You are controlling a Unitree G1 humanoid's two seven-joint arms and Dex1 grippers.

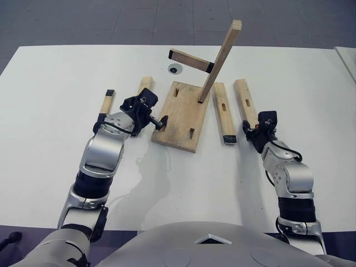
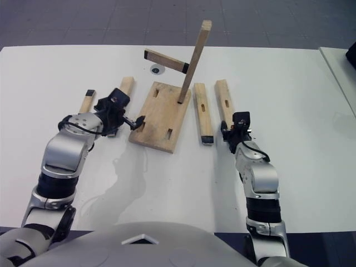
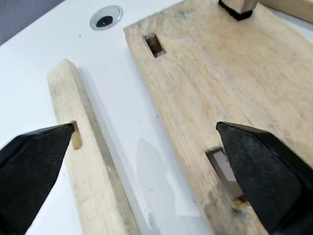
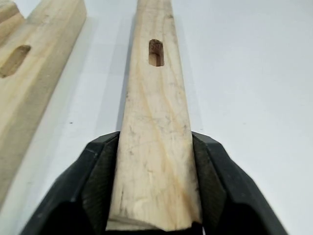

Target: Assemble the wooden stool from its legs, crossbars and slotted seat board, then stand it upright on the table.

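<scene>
- Left eye view: seat board (image 1: 181, 115) lies flat mid-surface (image 1: 55, 83). An upright leg (image 1: 221, 60) stands in its 1 o'clock slot, with a crossbar (image 1: 191, 60) jutting toward 10 o'clock.
- Right eye view: right pincer (image 2: 231, 130) at the board's 3 o'clock, clamped on the outer leg (image 2: 223, 97).
- Left wrist view: left pincer (image 3: 156, 171) spread wide, straddling the board's edge and a loose leg (image 3: 83, 161).
- Right wrist view: fingers closed on the outer leg's end; inner leg (image 4: 29, 73) lies beside it.

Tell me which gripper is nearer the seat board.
Left. The left gripper is open at the left edge of the board. The right gripper is off to its right, shut on a leg, a spare leg between.
</scene>
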